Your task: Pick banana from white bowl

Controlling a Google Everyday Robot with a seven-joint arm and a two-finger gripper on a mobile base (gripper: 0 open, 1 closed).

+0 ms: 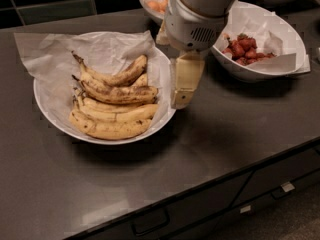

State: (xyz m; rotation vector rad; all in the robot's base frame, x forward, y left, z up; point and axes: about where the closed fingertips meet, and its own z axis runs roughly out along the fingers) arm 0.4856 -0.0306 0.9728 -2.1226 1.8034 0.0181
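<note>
The gripper [180, 102] hangs near the middle of the frame, pointing down, just at the right rim of the white bowl [52, 115]. Several bananas lie in this paper-lined bowl. The banana [120, 94] with the darkest brown patches lies across the middle of the pile. A bowl of strawberries [260, 70] stands at the upper right on the dark counter [225, 154].
</note>
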